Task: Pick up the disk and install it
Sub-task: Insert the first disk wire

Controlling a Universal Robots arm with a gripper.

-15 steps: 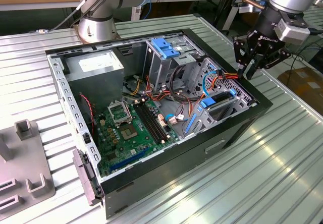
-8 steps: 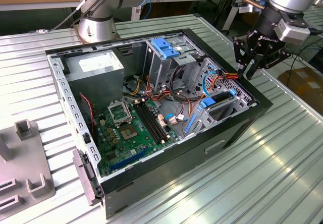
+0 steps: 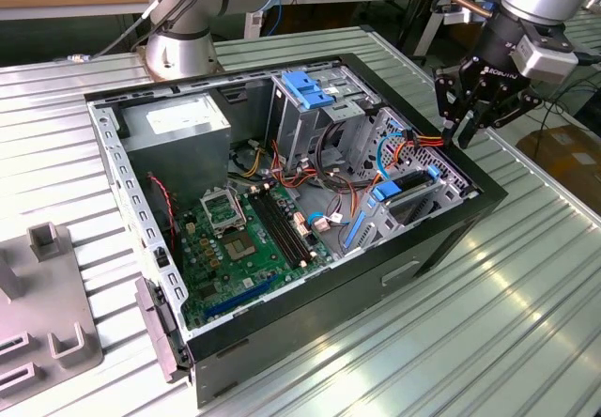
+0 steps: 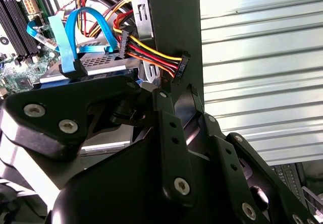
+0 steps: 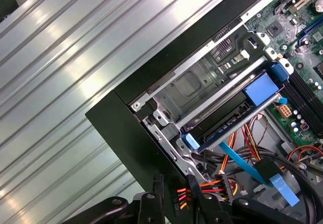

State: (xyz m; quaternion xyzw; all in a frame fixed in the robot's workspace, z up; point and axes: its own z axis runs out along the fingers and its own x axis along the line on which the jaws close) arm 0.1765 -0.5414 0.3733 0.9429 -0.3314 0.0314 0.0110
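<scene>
The case lay open on its side on the counter, giving reach from above. The pincer hovered over its corner just beside the cage, slightly spread and gripping nothing, with a loose power plug just ahead. The disk sat slotted in that cage, apparently already seated. It showed edge-on as a thin dark slab in a bright blue frame.
</scene>
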